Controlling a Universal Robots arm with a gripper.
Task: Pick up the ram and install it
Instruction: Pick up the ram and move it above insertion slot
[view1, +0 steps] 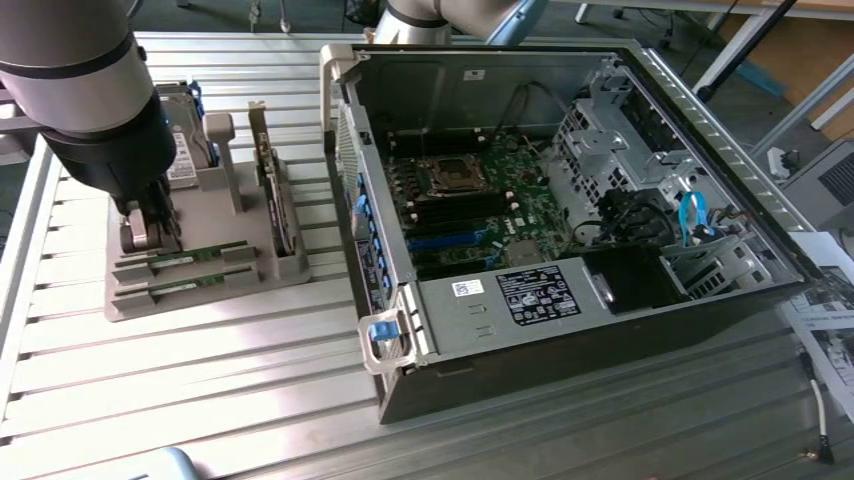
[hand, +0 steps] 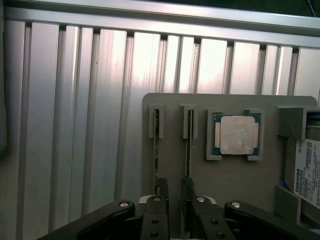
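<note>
**A:** While you have both views up, where is the ram?

**B:** Two alike stand on edge in parallel slots of the grey holder (view1: 287, 268). One ram (view1: 187, 288) runs along the holder's edge nearest the exterior camera. The other ram (view1: 187, 258) sits just behind it, apart from it.

**A:** And the gripper?

**B:** The gripper (view1: 144, 238) is down over the sticks' middle, well in from the holder's edge on the exterior view's left. Its jaws are parted and clasp nothing. In the wrist view bare holder shows between the fingers (hand: 161, 195), and I cannot tell which stick they line up with.

**A:** What else does the holder carry?

**B:** A square silver processor (hand: 236, 135) lies in its own pocket beside the second stick, a hard drive (hand: 306, 170) is past that, and an expansion card (view1: 274, 190) stands upright.

**A:** And around it?

**B:** The holder rests on a slatted metal table (view1: 200, 400). An open computer case (view1: 427, 100) lies on the exterior view's right, with its motherboard (view1: 481, 200) exposed.
</note>
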